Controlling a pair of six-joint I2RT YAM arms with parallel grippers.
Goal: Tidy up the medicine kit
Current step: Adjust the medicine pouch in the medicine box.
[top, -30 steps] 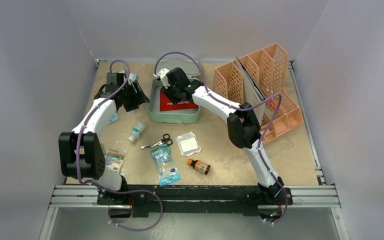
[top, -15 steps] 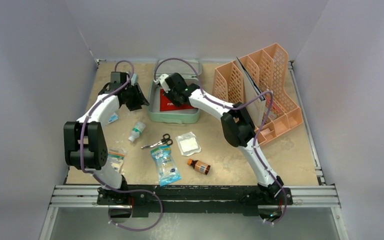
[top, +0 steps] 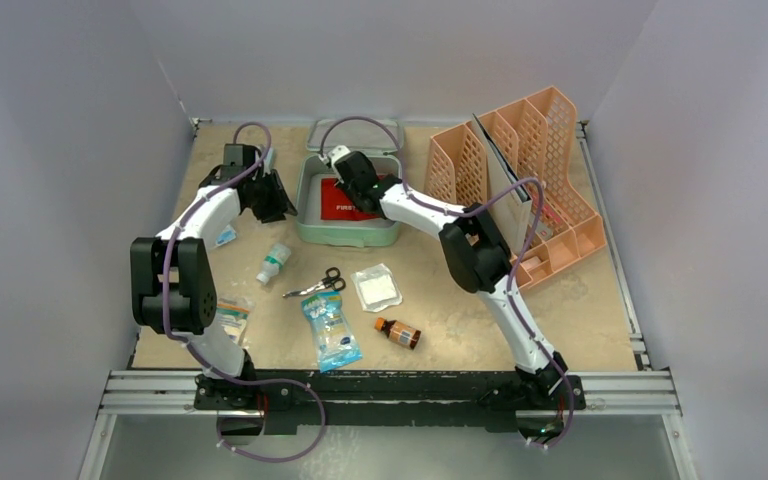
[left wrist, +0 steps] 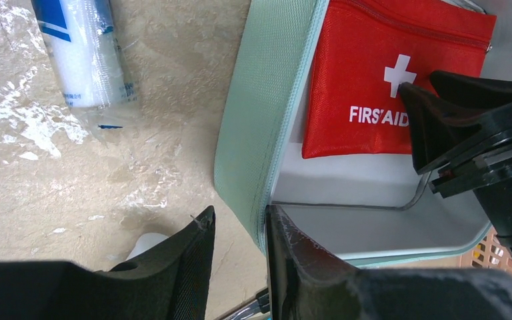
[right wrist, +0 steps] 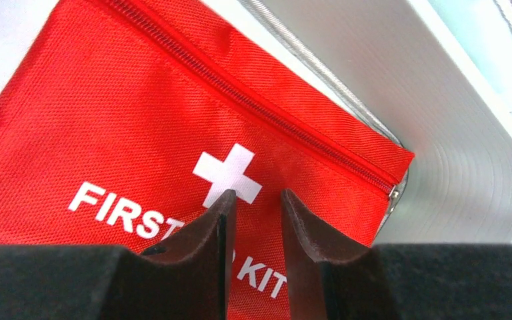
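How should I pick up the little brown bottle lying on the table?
Pinch the brown bottle around its middle, coming straight down from above. It lies on its side on the table with nothing touching it, so both round flanks are free. The orange cap end looks too small to hold well.

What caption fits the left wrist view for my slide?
Left gripper closing on the wall of the medicine kit; red first-aid pouch inside, right gripper over it.
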